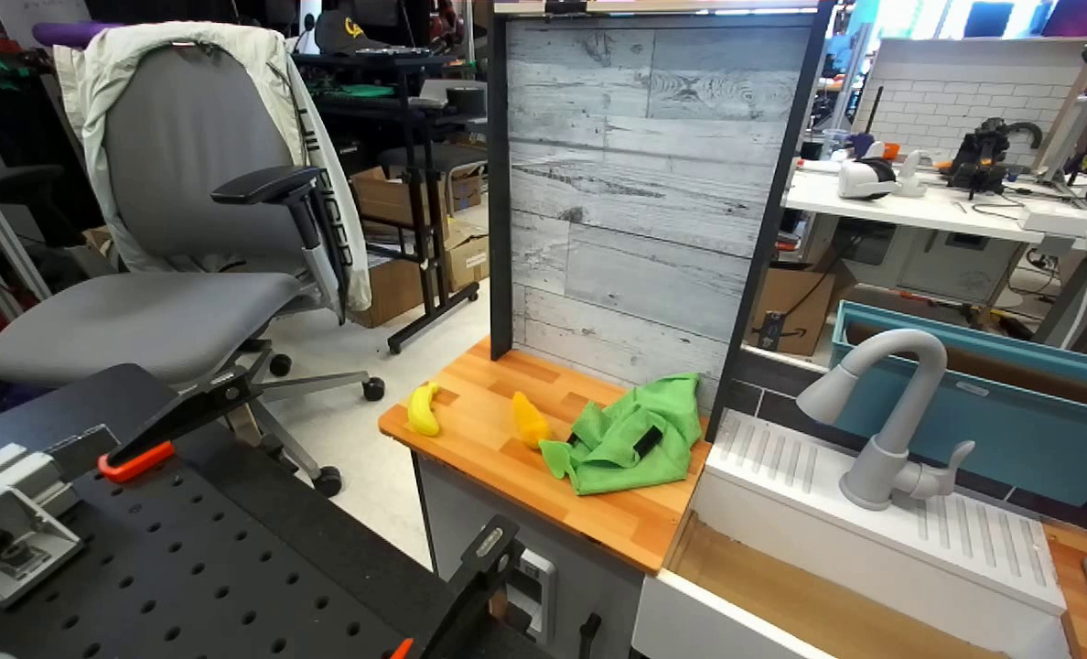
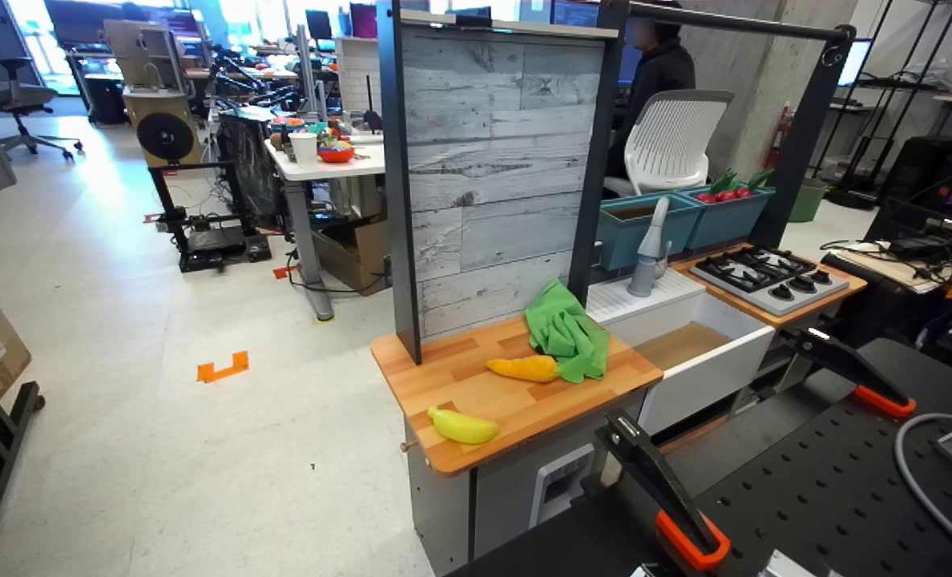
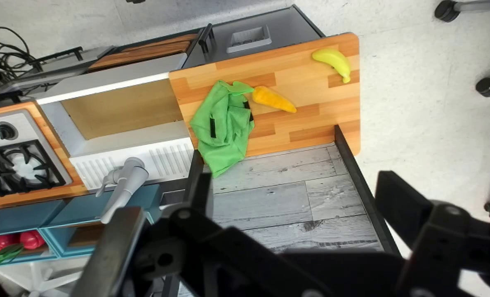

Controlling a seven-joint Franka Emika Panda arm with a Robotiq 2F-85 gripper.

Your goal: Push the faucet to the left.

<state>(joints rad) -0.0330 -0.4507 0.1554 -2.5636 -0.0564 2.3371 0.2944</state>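
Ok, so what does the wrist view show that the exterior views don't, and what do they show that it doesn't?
Only the wrist view shows the gripper, its jaws apart. Only the exterior views show the black clamps with orange ends and the perforated black board; a person in dark clothes also appears in an exterior view. The wrist view and both exterior views share the faucet, the sink, the green cloth, the orange carrot and the yellow banana.

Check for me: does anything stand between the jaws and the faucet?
Possibly the post nearest the faucet: in the wrist view it shows between the gap of the open jaws and the faucet. Neither exterior view shows the jaws, so I can't tell whether they clear it. I see nothing else clearly in the way.
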